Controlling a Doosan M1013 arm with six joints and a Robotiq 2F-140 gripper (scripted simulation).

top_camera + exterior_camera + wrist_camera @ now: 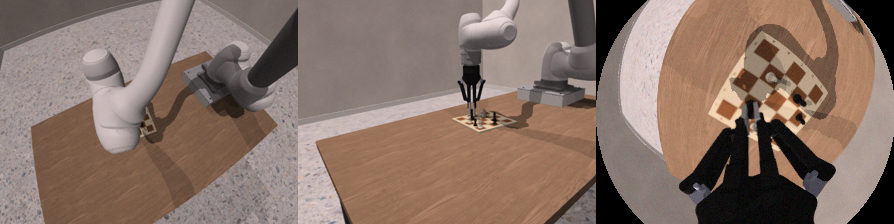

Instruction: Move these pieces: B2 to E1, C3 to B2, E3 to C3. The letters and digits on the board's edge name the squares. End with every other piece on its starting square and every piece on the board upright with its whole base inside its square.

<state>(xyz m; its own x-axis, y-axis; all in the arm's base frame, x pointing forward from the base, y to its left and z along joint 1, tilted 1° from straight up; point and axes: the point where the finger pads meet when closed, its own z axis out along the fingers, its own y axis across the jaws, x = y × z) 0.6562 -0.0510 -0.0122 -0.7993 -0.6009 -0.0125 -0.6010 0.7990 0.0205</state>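
The small chessboard (484,121) lies on the wooden table; it also shows in the wrist view (772,83), and only a corner (148,125) shows under the arm in the top view. My gripper (471,112) points straight down over the board's far left part. It is shut on a small dark piece (750,108), low over the board. A white piece (470,121) stands just below and in front of the fingers. A black pawn (475,122), a white piece (480,123), a grey piece (484,113) and a taller black piece (494,118) stand upright on the board. I cannot read the square labels.
The arm's base (551,95) sits on a grey block at the back right of the table. The arm's elbow (116,117) hides most of the board in the top view. A wall runs behind the table.
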